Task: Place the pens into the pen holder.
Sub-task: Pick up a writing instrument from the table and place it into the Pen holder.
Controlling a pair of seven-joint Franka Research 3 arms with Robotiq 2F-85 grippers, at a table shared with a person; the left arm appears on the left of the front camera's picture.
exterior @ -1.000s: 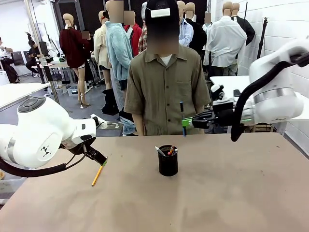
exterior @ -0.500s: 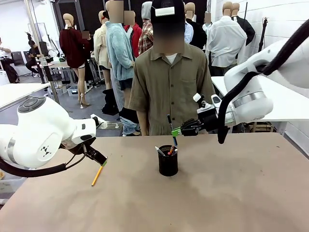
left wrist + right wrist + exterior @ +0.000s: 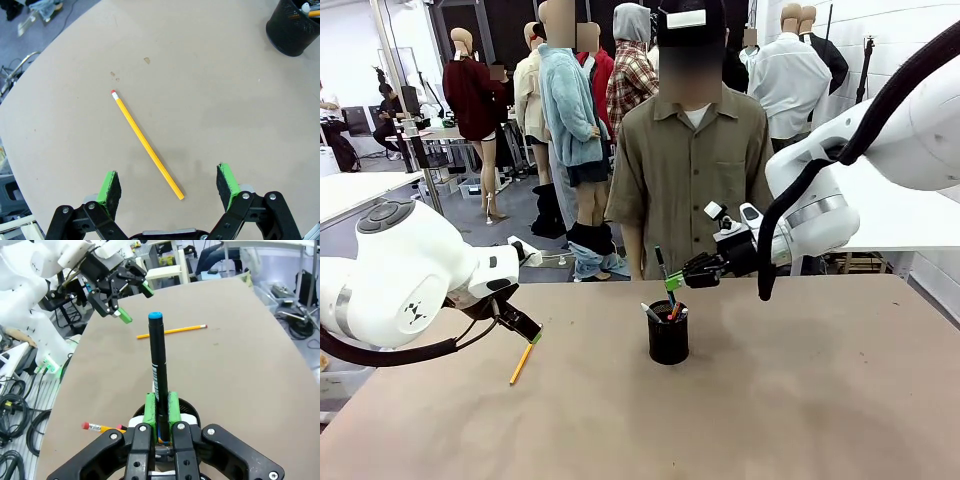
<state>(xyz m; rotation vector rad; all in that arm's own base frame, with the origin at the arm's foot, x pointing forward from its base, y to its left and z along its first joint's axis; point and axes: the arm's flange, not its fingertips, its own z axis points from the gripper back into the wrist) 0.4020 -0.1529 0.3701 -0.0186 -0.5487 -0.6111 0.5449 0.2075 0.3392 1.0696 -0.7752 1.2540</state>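
One dark pen (image 3: 661, 262) pinched by R gripper (image 3: 672, 281) over pen holder (image 3: 668, 345); L gripper (image 3: 168, 175) spread.

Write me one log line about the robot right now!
right gripper: shut on dark pen, above pen holder | left gripper: open over yellow pencil on table | pen holder: some pens inside

The front view sits well above the tabletop's (image 3: 800, 400) near edge, facing its far edge. The left wrist view looks steeply down from close. The right wrist view faces the left edge. All share the yellow pencil (image 3: 146, 145) and pen holder (image 3: 668, 338).
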